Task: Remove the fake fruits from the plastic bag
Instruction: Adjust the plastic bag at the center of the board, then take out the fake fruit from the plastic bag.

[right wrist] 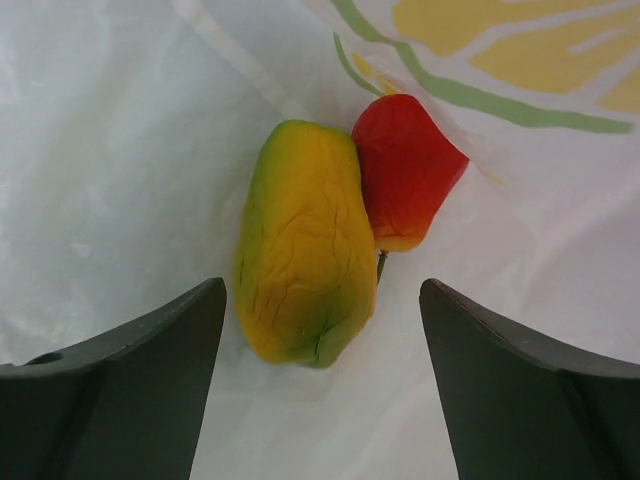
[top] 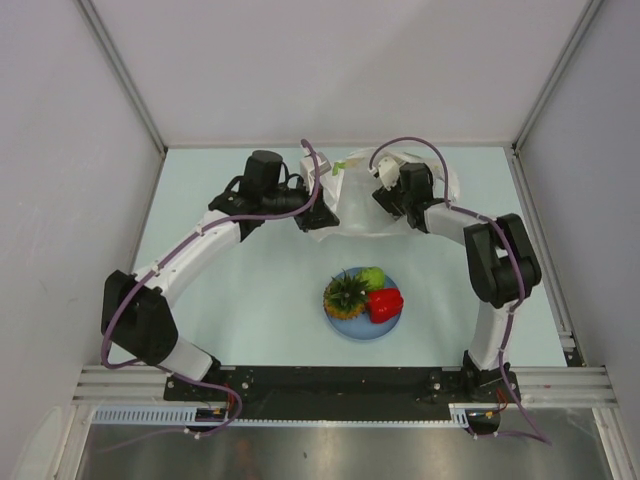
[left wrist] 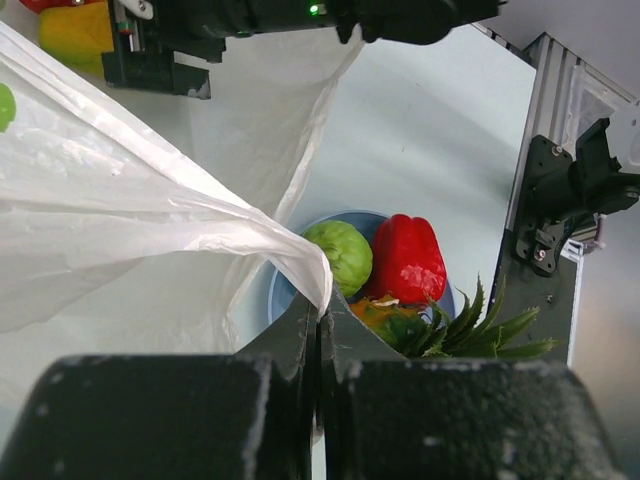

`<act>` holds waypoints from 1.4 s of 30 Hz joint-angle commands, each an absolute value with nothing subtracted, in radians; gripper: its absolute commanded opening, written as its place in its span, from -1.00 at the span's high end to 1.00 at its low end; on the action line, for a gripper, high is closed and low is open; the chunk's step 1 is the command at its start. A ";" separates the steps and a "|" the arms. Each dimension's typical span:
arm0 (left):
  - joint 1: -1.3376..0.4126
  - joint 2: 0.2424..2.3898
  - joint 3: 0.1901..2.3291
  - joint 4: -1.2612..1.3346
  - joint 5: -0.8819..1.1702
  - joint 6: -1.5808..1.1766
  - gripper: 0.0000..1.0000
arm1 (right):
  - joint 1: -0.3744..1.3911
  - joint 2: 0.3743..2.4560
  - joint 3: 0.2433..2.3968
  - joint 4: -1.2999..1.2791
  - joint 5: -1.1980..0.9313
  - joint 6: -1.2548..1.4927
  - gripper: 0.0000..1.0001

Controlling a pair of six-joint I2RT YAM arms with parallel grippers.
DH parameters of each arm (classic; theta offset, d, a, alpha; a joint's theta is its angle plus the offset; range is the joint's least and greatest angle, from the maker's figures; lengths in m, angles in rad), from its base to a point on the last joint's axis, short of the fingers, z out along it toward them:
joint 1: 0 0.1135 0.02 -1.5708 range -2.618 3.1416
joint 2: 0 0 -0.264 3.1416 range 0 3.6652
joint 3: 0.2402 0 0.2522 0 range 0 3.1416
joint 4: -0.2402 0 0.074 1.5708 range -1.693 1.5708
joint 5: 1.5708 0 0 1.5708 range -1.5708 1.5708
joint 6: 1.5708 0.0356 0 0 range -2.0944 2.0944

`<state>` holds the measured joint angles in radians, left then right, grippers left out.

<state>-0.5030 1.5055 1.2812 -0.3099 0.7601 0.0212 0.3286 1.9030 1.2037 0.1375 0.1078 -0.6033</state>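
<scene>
The plastic bag (top: 350,205) lies crumpled at the back of the table. My left gripper (top: 312,218) is shut on the bag's edge (left wrist: 300,255) and holds it lifted. My right gripper (top: 385,198) is open inside the bag's mouth. In the right wrist view its fingers (right wrist: 170,350) straddle a yellow-green mango (right wrist: 305,250) that lies on the bag's film (right wrist: 110,150). A small red-orange fruit (right wrist: 402,170) touches the mango's far side. The pineapple (top: 345,296), green apple (top: 374,277) and red pepper (top: 386,304) sit on the blue plate (top: 360,334).
The plate with its three fruits stands in front of the bag, between the arms, and shows in the left wrist view (left wrist: 283,292). White enclosure walls close in the back and both sides. A metal rail (top: 340,382) runs along the near edge.
</scene>
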 commanded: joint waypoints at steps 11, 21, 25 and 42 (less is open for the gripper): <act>-0.506 1.519 1.322 -0.299 0.753 0.052 0.99 | 0.305 2.059 1.307 0.227 0.169 -0.805 -0.25; -0.506 1.578 1.344 -0.273 0.776 0.012 0.99 | 0.301 1.813 1.299 0.088 0.014 -0.711 0.23; -0.506 1.606 1.367 -0.236 0.793 -0.047 0.99 | 0.304 1.714 1.273 -0.009 -0.057 -0.651 0.25; -0.509 1.588 1.356 -0.213 0.758 -0.084 0.99 | 0.468 1.019 0.945 -0.421 -0.336 -0.756 0.29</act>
<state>-0.5030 1.6234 1.3540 -0.2447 0.7605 -0.0647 0.4519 1.1694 1.0069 -0.2558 -0.2687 -0.6407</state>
